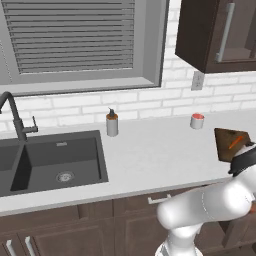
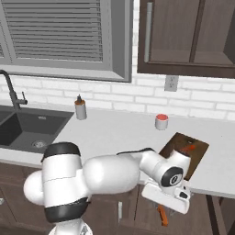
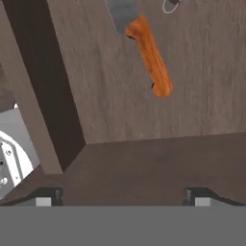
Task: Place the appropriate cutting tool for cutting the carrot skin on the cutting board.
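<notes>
The dark brown cutting board lies on the counter at the right, with the small orange carrot on it. My arm reaches below the counter edge into an open drawer. In the hand view a knife with an orange handle and a grey blade lies on the drawer's wooden floor. A small grey metal loop is cut off at the top edge. My gripper hangs above the drawer, short of the knife, open and holding nothing. The orange handle also shows under my hand.
A red-topped cup stands behind the board. A soap dispenser and the dark sink with its faucet are to the left. The drawer's dark side wall runs along the left.
</notes>
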